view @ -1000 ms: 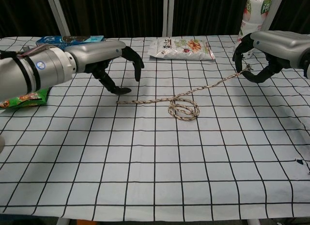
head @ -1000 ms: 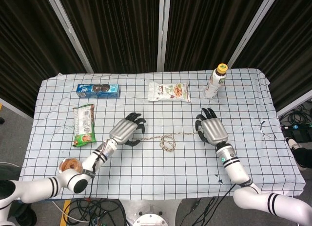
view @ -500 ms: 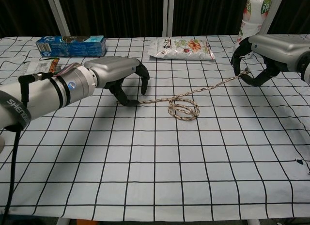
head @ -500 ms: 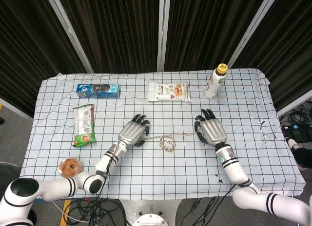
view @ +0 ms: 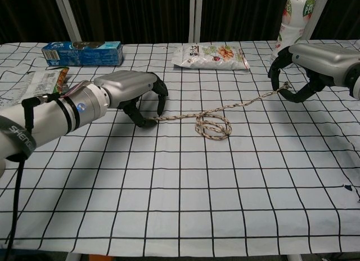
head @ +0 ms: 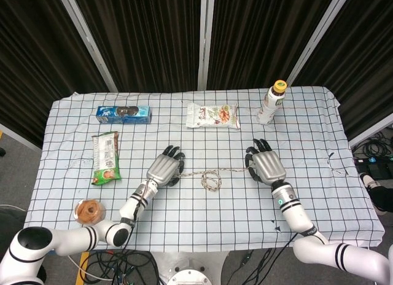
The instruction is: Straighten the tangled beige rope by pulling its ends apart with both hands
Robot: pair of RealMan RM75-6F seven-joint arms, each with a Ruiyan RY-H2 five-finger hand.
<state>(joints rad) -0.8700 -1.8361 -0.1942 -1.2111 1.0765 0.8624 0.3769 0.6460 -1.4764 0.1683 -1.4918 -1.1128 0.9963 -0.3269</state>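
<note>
We see one robot hand pinching an end of the beige rope (view: pixel 214 124): right robot hand (view: pixel 304 61). A snack bag (view: pixel 211 55) and bottle (view: pixel 293 16) lie far behind.

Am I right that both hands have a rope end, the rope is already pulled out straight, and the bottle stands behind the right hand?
Not quite. The rope is not straight yet: the chest view shows a coiled tangle at its middle. Only the right hand has an end; the left hand has not closed on its end yet. The rest holds: the bottle stands behind the right hand.
</note>
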